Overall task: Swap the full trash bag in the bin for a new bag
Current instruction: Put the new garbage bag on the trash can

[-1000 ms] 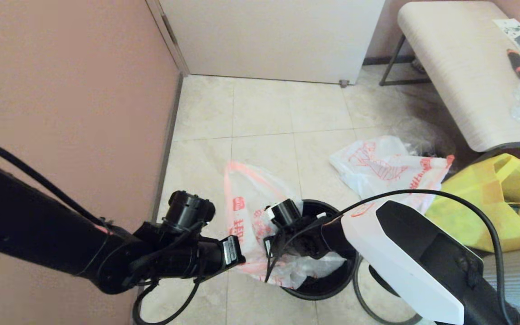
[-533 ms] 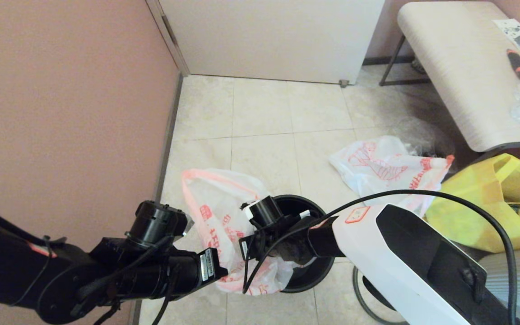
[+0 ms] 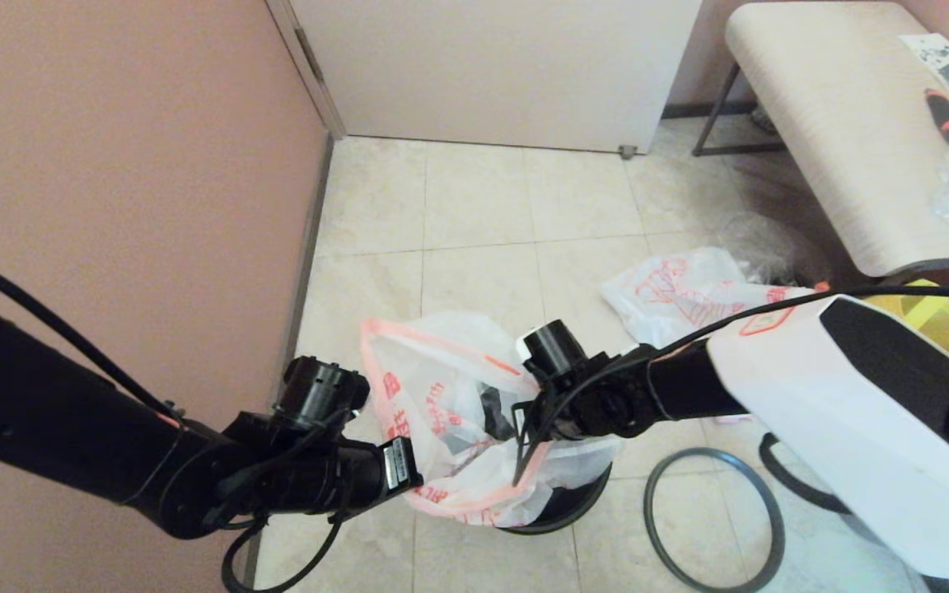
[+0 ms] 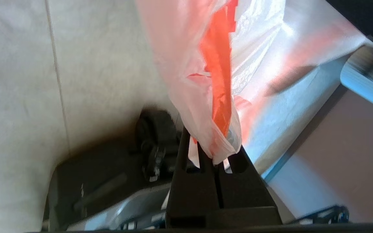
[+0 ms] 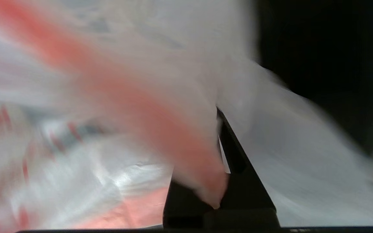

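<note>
The full trash bag (image 3: 458, 428) has risen partly out of the bin (image 3: 577, 504) since a second ago; thin, white, red-printed. Left pincer (image 4: 217, 155) and right pincer (image 5: 220, 181) each pinch a handle above the bin.

My right gripper (image 5: 217, 191) pinches a pinkish handle fold of the full trash bag (image 5: 115, 129), whose white film with red print fills the view.

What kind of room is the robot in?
Probably a corner of a home or small office: tiled floor, a white door, a pale table, and a small black bin on the floor.
</note>
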Available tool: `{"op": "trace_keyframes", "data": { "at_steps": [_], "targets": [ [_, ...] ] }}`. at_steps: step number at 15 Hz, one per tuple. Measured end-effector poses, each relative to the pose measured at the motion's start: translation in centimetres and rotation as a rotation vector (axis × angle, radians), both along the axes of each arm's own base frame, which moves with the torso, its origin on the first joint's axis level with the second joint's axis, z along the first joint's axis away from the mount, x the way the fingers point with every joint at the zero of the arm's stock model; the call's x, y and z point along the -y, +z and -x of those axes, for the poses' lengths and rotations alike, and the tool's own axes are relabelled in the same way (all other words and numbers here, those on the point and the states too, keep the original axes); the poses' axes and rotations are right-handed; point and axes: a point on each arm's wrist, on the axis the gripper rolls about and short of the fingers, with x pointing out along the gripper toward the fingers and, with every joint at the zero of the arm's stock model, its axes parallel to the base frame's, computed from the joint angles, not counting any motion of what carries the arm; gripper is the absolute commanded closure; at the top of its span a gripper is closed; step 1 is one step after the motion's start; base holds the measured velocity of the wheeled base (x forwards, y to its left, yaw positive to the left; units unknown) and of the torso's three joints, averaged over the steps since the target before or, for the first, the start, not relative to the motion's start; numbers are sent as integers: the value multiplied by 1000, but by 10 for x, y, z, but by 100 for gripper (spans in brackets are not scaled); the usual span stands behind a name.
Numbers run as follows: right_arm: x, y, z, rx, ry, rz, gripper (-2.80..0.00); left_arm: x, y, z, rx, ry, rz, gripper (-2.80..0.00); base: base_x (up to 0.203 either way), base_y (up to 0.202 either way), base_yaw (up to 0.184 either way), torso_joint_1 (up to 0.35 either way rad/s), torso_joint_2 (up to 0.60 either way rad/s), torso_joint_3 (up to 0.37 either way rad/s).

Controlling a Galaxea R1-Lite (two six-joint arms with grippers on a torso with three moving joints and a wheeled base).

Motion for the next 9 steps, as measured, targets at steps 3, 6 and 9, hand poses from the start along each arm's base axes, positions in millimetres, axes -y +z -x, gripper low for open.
{"op": "trace_keyframes", "data": {
  "at_steps": [3,6,9],
  "targets": [
    [40,36,17,-26,-24,-66,0,3,4,-8,22,10,1,0,0,0,0,0,0,0],
    [77,52,24,-49,-90,-106,0,6,1,-10,18,9,-11,0,0,0,0,0,0,0],
    [103,42,26,-92,-147,-81,0,12,-13,-18,-3,-19,-40,0,0,0,0,0,0,0]
  ]
}}
